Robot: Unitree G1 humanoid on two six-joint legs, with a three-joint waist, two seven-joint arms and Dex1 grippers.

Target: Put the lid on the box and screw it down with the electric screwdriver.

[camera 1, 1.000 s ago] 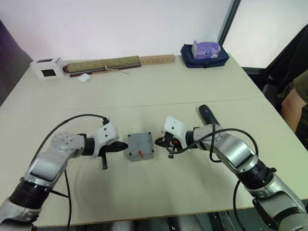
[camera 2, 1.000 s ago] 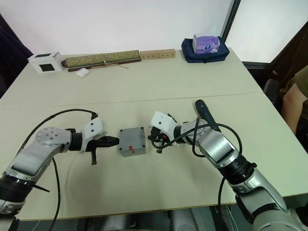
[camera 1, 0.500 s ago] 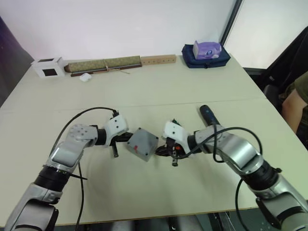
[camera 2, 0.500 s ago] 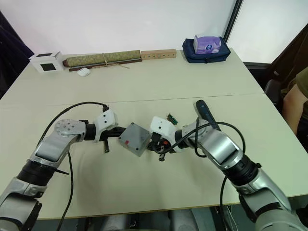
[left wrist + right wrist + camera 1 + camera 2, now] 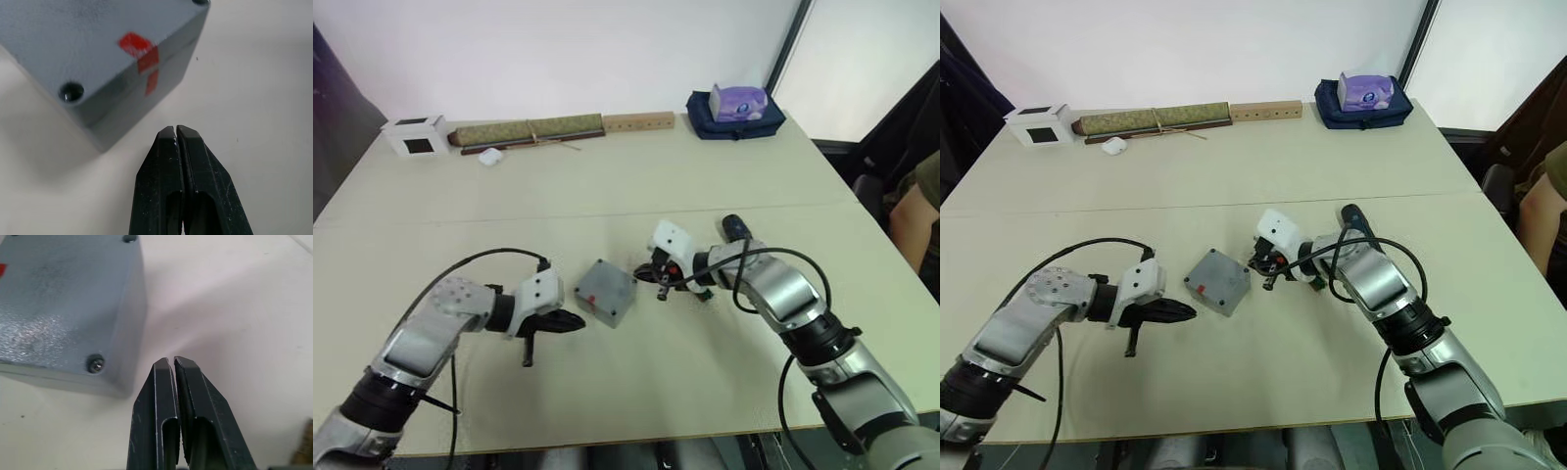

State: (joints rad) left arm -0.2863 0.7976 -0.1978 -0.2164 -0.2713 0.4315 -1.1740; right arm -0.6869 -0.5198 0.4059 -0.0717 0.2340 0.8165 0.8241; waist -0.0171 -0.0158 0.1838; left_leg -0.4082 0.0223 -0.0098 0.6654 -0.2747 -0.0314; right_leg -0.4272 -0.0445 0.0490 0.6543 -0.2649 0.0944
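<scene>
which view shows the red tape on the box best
The left wrist view: the red tape is close, crossing the lid's edge down the box side. Both eye views show a small red spot; the right wrist view catches a sliver.

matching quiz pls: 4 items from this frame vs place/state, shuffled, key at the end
1. box
2. left claw
3. electric screwdriver
4. white cube

A. far left corner of the table
B. shut, empty, just left of the box
C. lying behind the right arm
D. lid on, red mark on its edge, between the claws

Pairs: 1-D, 2-B, 3-C, 4-A
</scene>
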